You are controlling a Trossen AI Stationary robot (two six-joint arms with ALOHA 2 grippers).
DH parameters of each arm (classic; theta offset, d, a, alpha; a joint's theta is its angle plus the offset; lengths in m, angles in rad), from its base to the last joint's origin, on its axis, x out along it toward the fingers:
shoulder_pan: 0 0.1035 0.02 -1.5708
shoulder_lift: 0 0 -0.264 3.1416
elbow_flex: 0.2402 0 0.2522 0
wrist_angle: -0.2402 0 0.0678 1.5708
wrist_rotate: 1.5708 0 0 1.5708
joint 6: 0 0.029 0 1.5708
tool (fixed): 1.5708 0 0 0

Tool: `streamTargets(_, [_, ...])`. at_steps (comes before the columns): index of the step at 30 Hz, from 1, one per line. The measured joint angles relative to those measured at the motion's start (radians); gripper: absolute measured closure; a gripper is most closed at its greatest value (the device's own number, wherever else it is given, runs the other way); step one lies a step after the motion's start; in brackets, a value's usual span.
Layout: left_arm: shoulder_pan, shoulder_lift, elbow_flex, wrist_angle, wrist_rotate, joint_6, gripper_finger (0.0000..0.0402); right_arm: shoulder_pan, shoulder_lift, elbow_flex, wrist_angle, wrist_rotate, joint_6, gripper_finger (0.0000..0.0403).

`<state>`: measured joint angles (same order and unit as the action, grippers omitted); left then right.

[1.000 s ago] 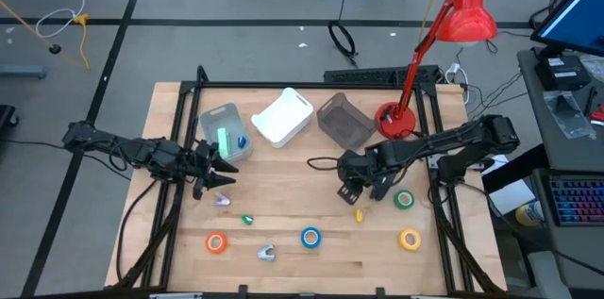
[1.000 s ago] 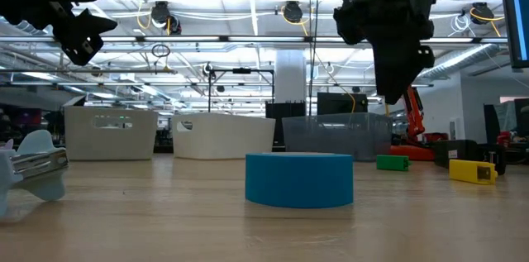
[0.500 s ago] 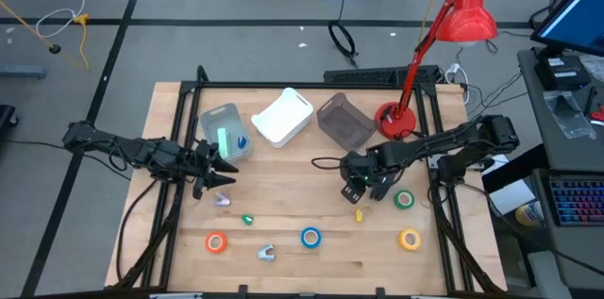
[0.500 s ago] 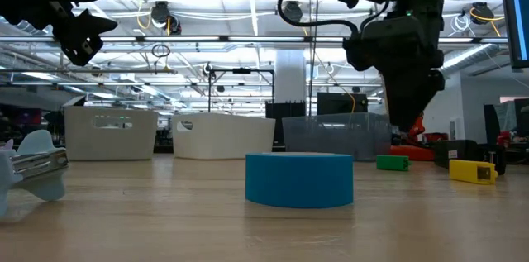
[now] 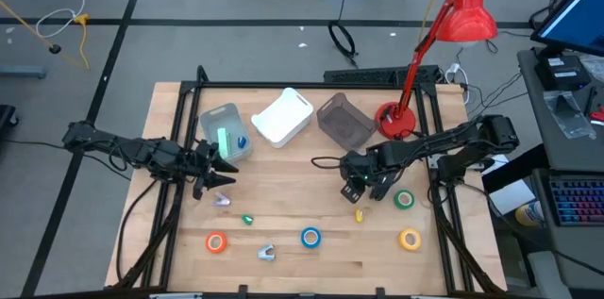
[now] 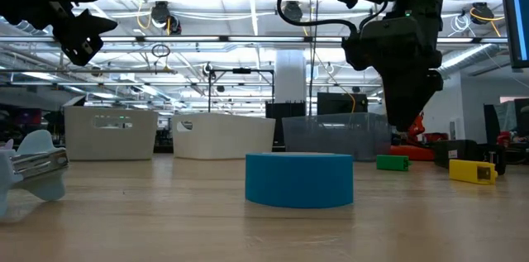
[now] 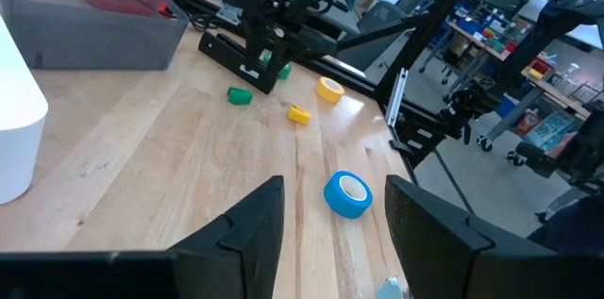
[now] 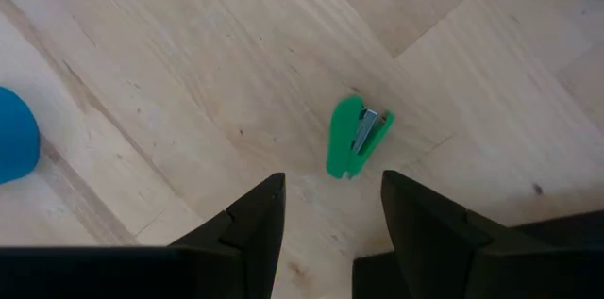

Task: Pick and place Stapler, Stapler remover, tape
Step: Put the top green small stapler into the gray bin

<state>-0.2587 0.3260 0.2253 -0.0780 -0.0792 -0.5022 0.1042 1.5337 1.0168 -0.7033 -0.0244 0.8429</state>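
While the green stapler lies flat on the desk, nothing is gripped yet | right end effector: open, empty, held above the stapler at 3 o'clock of desk centre | advice: wrist to be turned until the fingers straddle the stapler's narrow sides, then lowered straight and closed mid-body | left end effector: open, empty, parked at 9 o'clock

From where I stand, no word, label, brand or number can be read on anything here, neither on the table's things nor on the gear around the room.
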Motion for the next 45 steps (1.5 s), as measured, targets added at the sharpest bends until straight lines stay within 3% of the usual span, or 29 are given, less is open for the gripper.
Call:
streamTargets(32, [0.000,0.000,0.000,0.000,0.000,0.000,0.0215,-0.013,0.001,0.000,0.045,0.050,-0.043,0.0234])
streamTargets(45, [0.000,0.000,0.000,0.000,0.000,-0.002,0.0215,-0.004,0.122,-0.011,0.078,0.022,-0.064,0.0234])
